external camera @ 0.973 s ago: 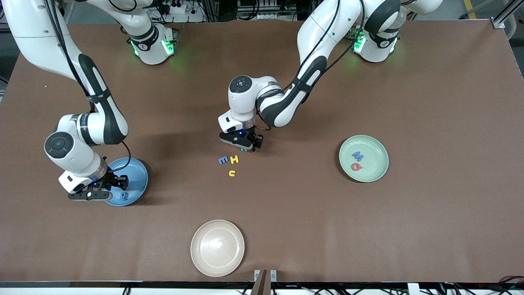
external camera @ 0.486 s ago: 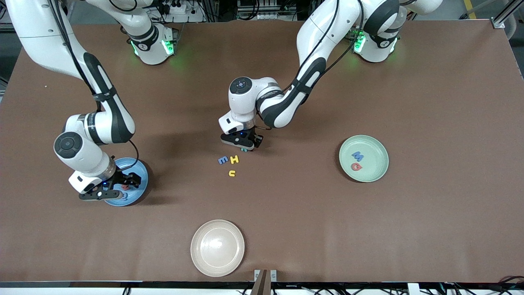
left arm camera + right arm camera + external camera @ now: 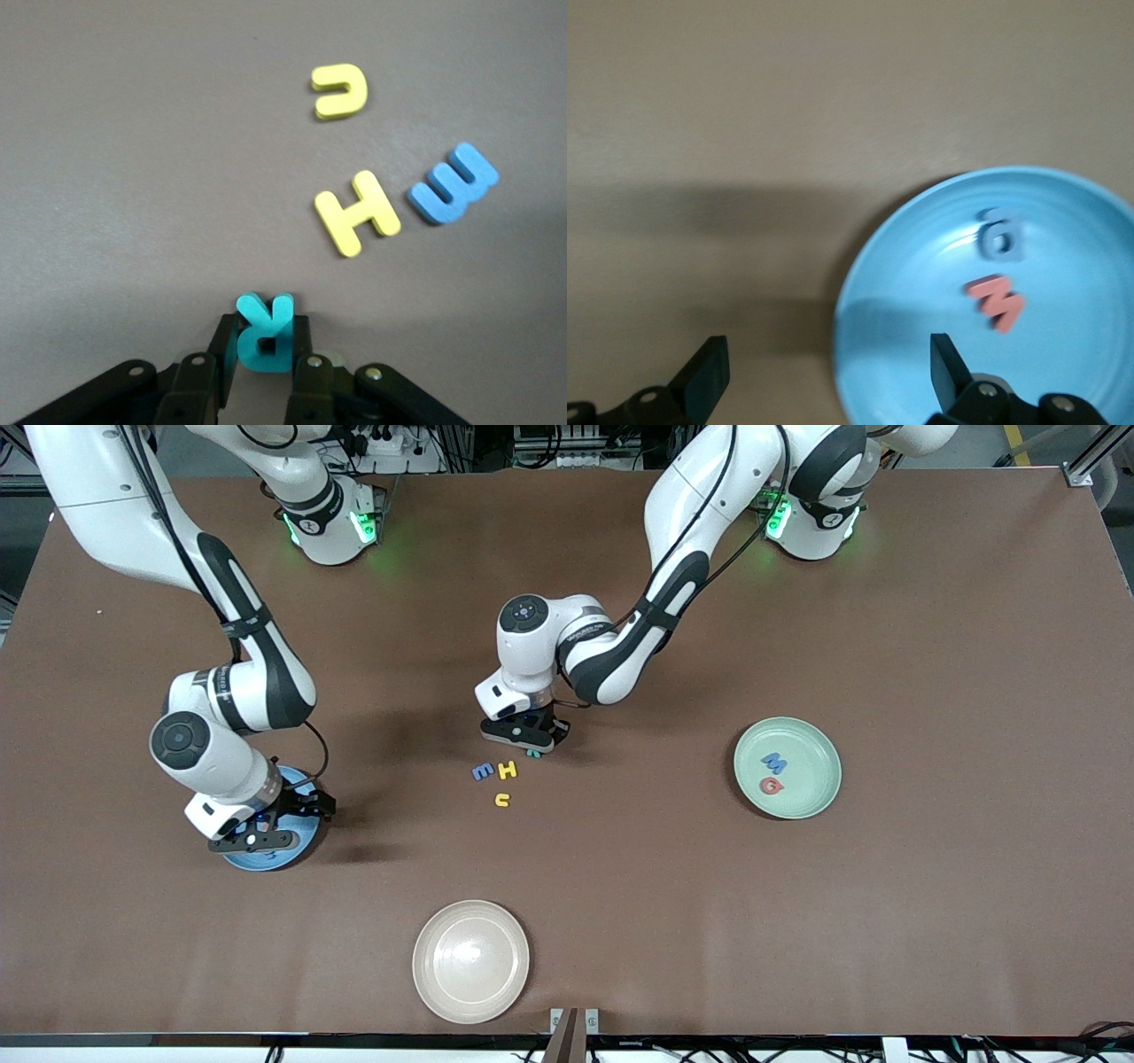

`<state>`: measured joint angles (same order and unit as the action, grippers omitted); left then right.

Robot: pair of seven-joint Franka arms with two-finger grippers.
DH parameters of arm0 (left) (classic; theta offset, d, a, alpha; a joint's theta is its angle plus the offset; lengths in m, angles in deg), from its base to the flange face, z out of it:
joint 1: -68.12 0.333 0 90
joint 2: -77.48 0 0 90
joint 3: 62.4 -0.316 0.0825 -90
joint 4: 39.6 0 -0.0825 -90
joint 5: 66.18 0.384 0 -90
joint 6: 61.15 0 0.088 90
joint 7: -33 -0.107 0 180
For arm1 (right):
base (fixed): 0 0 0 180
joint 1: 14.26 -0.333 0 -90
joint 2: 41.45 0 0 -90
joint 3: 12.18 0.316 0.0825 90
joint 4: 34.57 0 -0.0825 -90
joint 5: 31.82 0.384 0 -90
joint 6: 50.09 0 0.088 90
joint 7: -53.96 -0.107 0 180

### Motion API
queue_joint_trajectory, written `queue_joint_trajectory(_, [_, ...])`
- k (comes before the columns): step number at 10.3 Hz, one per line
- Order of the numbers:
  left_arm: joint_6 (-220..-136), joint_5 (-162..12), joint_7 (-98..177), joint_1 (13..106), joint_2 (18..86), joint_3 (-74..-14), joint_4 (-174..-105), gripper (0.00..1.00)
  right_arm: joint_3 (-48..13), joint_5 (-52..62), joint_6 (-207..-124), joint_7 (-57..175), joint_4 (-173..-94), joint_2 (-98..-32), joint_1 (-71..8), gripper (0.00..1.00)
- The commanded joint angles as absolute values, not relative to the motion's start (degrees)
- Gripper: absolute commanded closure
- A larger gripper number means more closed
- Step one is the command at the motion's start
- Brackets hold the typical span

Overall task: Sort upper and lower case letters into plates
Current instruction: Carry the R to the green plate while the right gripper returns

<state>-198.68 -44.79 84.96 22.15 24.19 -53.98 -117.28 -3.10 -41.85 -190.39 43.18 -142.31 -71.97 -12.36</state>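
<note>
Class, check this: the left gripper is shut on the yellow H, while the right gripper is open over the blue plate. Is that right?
Not quite. The left gripper is shut on the teal R, not the yellow H, which lies free on the table, as the left wrist view shows. The right gripper is indeed open over the blue plate.

White arms (black joints, cables)

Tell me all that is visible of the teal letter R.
The teal R is a small, flat, thick-cut capital letter that looks like foam, with an even matte colour. It lies flat between the two black fingers of the left gripper, which is shut on it, low at the brown table near the middle. It is apart from the yellow H, the blue m and the yellow u, which lie flat nearby.
</note>
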Motion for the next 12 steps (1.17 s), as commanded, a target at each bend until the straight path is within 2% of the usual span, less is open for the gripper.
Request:
queue_joint_trajectory(1, [-191.6,-46.5,83.0,26.9,27.3,-53.4,-117.1,1.00,-1.6,-40.9,-188.7,35.6,-142.9,-71.5,-15.3,0.00])
queue_joint_trajectory(6, [-169.6,-51.1,59.3,39.0,37.1,-52.0,-119.1,1.00,-1.7,-40.8,-189.6,32.5,-142.9,-72.8,-25.7,0.00])
queue_joint_trajectory(8, [-168.9,-52.7,49.3,45.9,42.9,-51.9,-126.7,1.00,-1.7,-41.1,-191.9,33.4,-142.9,-73.9,-31.0,0.00])
queue_joint_trajectory(10, [-170.5,-52.7,43.8,50.5,45.9,-51.9,-133.1,1.00,-1.7,-41.4,-192.0,33.4,-142.9,-73.9,-34.5,0.00])
queue_joint_trajectory(12, [-178.2,-52.7,43.6,54.0,47.6,-51.6,-140.9,1.00,-1.8,-41.7,-192.6,33.4,-143.3,-74.7,-37.5,0.00])
